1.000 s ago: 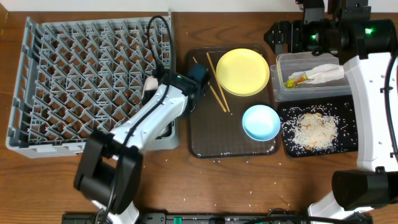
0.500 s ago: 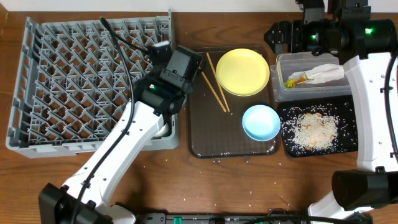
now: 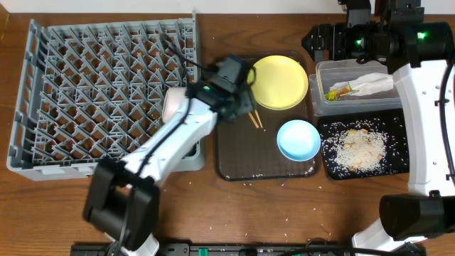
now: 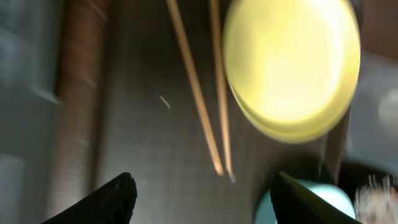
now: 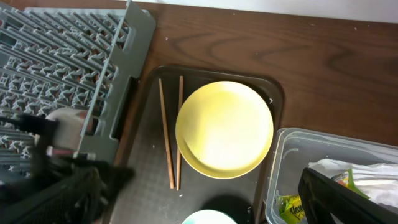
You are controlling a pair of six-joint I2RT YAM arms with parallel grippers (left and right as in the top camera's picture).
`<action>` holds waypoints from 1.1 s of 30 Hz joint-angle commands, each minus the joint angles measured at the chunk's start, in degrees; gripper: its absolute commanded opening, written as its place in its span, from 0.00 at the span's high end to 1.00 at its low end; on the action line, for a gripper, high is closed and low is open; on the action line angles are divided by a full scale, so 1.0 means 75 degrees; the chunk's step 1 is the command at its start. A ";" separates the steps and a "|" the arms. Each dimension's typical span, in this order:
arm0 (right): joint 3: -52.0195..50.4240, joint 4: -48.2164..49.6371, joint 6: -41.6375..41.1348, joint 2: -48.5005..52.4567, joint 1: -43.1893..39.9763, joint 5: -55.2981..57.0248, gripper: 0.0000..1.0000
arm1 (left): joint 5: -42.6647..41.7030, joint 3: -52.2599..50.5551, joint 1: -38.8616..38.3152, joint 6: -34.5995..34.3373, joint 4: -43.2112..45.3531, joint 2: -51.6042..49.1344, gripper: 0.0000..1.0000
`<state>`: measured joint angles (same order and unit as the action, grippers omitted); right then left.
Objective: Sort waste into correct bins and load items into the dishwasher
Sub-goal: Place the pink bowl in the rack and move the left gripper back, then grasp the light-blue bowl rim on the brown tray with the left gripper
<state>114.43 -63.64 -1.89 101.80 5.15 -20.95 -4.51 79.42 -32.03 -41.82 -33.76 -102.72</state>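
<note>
The dark brown serving tray [image 3: 231,153] lies mid-bench [image 3: 213,213], and everything else is grouped around it. The left hand [image 4: 204,186] hangs over the tray's far left corner. Its fingers are spread wide with nothing between them, and below them the bare tray floor shows.

Just ahead of the hand the chopsticks [image 4: 193,87] lie side by side on the tray. The nearer stick runs close along the rim of the yellow plate [image 3: 277,82], which fills the tray's far right corner. The light blue bowl [image 3: 298,139] sits on the tray's right side, nearer than the plate.

The grey dish rack [image 3: 85,92] stands against the tray's left edge. The left arm [image 3: 178,135] crosses its near right corner and hides that part. A pale round vessel [image 3: 173,105] rests in the rack beside that wall; whether it is a cup or a bowl cannot be told.

Right of the tray, the clear tub [image 3: 320,107] holds the napkin [image 3: 373,84] and the snack wrapper [image 3: 338,91]. Next to it on the near side, the black tray [image 3: 398,167] carries a heap of rice [image 3: 359,148]. Loose grains [image 3: 284,186] dot the bench along the serving tray's near edge.

The right hand [image 3: 316,43] hovers beyond the tray's far right corner, fully spread and empty.
</note>
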 commanded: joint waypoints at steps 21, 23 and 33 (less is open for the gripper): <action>0.0082 -0.0012 -0.0026 -0.0015 0.0009 0.0020 0.01 | -0.2693 0.0085 -0.1075 -0.0070 0.1233 -0.1929 0.30; 0.0082 -0.0012 -0.0026 -0.0015 0.0009 0.0020 0.01 | -0.2751 0.0085 -0.1075 -0.0073 0.1279 -0.2092 0.30; 0.0082 -0.0012 -0.0023 -0.0015 0.0009 0.0020 0.01 | -0.3104 0.0085 -0.1055 -0.0070 0.1580 -0.2340 0.66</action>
<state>114.43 -63.64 -1.89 101.80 5.15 -20.95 -26.94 79.44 -40.18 -42.22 -22.00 -119.66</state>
